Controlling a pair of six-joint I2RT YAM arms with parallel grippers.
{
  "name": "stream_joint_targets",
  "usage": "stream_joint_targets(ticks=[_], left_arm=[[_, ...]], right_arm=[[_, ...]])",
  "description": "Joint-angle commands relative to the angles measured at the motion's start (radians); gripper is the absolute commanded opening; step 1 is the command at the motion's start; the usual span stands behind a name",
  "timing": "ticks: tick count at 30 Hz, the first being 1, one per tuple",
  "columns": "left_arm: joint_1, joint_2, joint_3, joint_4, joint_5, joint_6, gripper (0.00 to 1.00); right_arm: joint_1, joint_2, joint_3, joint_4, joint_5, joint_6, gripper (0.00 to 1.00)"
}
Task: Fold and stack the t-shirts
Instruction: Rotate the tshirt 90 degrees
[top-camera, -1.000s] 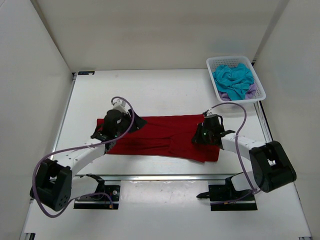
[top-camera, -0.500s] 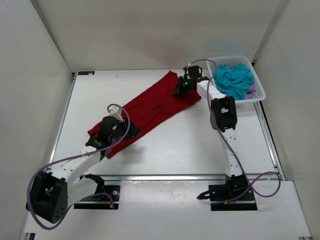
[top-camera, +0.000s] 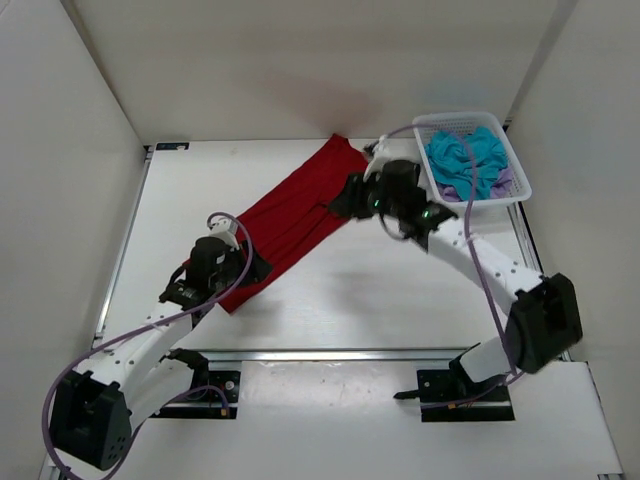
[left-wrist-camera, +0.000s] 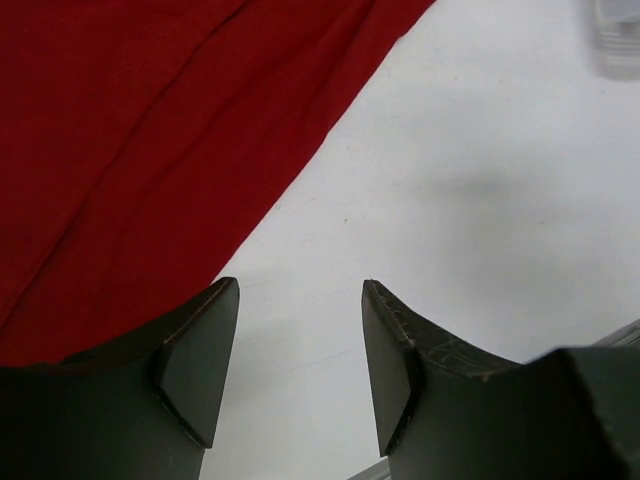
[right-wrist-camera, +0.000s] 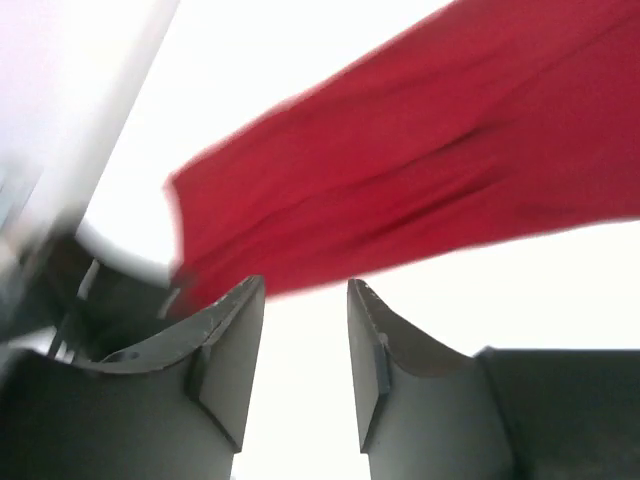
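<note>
On the table (top-camera: 400, 300), the red t-shirt (top-camera: 300, 210) lies stretched in a long slanted band between the two arms. One end sits under the left gripper (left-wrist-camera: 300, 360), the middle just ahead of the right gripper (right-wrist-camera: 305, 350). Both pairs of jaws stand spread with nothing between them. Beyond the right gripper, the white basket (top-camera: 481, 203) holds the teal t-shirt (top-camera: 465, 160) and the lavender t-shirt (top-camera: 506, 180). This looks like the laying-flat step. The next move calls for pinching an edge to fold. No writing or tag is readable.
</note>
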Motion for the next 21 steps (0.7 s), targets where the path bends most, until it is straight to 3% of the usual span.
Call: stream_joint_targets(ticks=[1, 4, 10, 14, 21], left_arm=[[-0.018, -0.043, 0.050, -0.094, -0.016, 0.071, 0.63], [-0.061, -0.057, 0.085, -0.154, -0.085, 0.069, 0.63], [0.126, -0.126, 0.083, -0.148, 0.061, 0.052, 0.61], [0.091, -0.120, 0.088, -0.154, 0.032, 0.063, 0.61], [0.063, -0.094, 0.091, -0.121, 0.056, 0.045, 0.62]], right_arm=[[0.152, 0.019, -0.282, 0.204, 0.062, 0.117, 0.36], [0.253, 0.048, -0.376, 0.319, 0.088, 0.230, 0.36], [0.381, 0.261, -0.288, 0.400, 0.131, 0.356, 0.38], [0.427, 0.411, -0.149, 0.361, 0.181, 0.415, 0.40], [0.425, 0.569, -0.088, 0.354, 0.197, 0.498, 0.37]])
